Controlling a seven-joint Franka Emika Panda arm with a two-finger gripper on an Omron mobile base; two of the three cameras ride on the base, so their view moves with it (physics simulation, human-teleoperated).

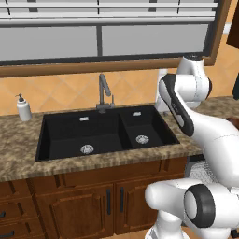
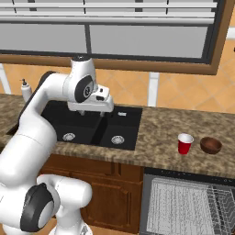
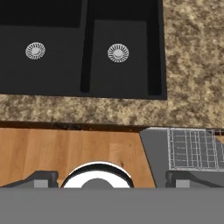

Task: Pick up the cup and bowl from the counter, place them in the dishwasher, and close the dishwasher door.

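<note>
The small red cup (image 2: 185, 143) stands upright on the granite counter (image 2: 156, 133), right of the sink. A brown bowl (image 2: 211, 145) sits just to the cup's right. Below them the dishwasher (image 2: 183, 202) is open, its wire rack (image 3: 192, 148) pulled out over the lowered dark grey door (image 3: 153, 148). My gripper (image 2: 92, 112) hangs over the black sink, well left of the cup. In the hand view my gripper (image 3: 113, 179) points down, its fingertips (image 3: 41, 178) wide apart and open with nothing between them.
The black double sink (image 1: 102, 130) has a faucet (image 1: 103, 93) behind it. A white soap dispenser (image 1: 23, 108) stands at the counter's far left. Brown wooden cabinets (image 1: 79, 205) run under the counter, with wooden floor (image 3: 65, 148) in front.
</note>
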